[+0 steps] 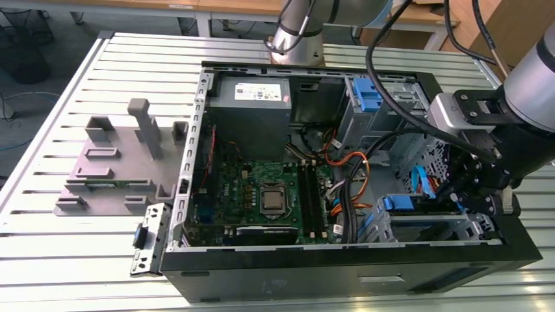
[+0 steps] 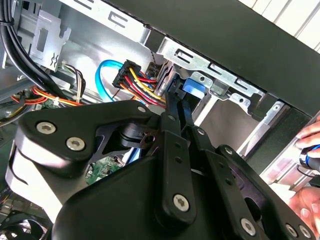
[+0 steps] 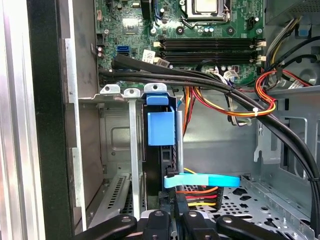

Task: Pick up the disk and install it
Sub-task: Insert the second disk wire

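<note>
Tool (image 1: pixel 472 195): reaching down inside the open case (image 1: pixel 347 273) at the exterior view's right, beside the drive cage (image 1: pixel 433 224); fingers (image 3: pixel 172 220) pressing together on the disk (image 3: pixel 162 145). Disk: standing on edge in the cage slot, blue carrier (image 3: pixel 161 127) facing the motherboard (image 3: pixel 200 30). Case: lying on the slatted worktop (image 1: pixel 87 260). Grey fixture (image 1: pixel 117 162): sitting on the worktop just beside the case, at the exterior view's left.

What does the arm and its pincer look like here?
The arm is silver-grey tubing with black cables looping alongside it. The pincer is matte black: flat bar linkages pinned with silver screws, on a bulky rounded black body. A light grey block sits at the wrist.
</note>
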